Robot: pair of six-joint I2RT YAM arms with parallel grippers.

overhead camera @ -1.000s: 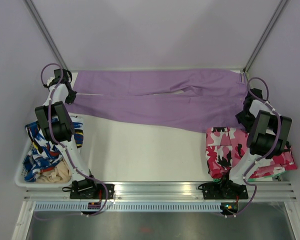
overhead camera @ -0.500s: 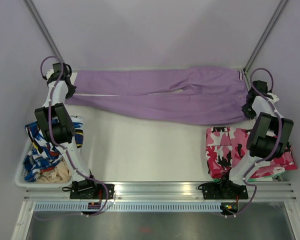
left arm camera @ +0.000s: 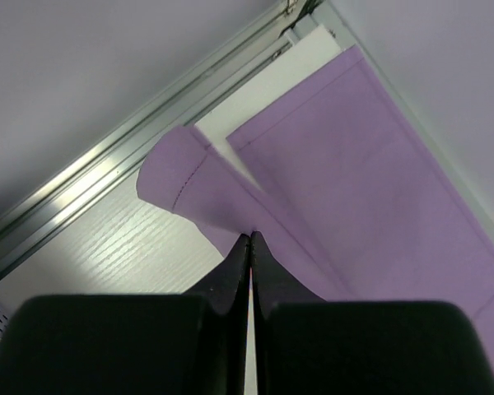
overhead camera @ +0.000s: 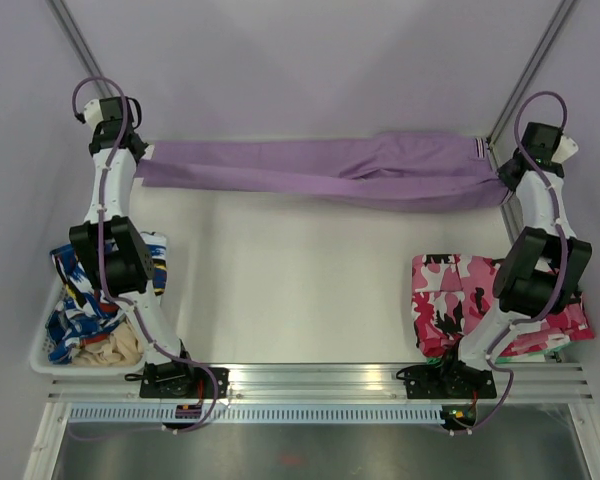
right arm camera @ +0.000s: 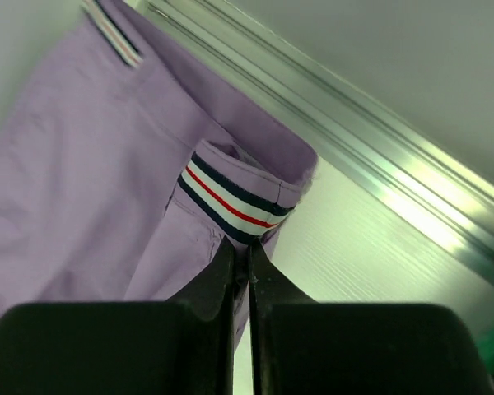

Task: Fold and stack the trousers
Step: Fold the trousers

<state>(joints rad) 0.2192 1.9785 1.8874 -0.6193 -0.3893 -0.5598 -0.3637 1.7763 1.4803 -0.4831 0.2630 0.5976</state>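
1 basket (overhead camera: 38,360) holds blue-white clothing (overhead camera: 80,305); trousers (overhead camera: 310,172) stretched beyond.

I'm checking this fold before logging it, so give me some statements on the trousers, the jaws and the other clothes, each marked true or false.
1. The trousers stretch between both arms at the far side of the table. True.
2. The left jaws stand open above them. False: they are shut on a leg end.
3. The right jaws pinch the cloth at the striped waistband. True.
4. The camouflage garment lies in the left basket. False: it lies on the right; the basket holds blue-and-white clothing.
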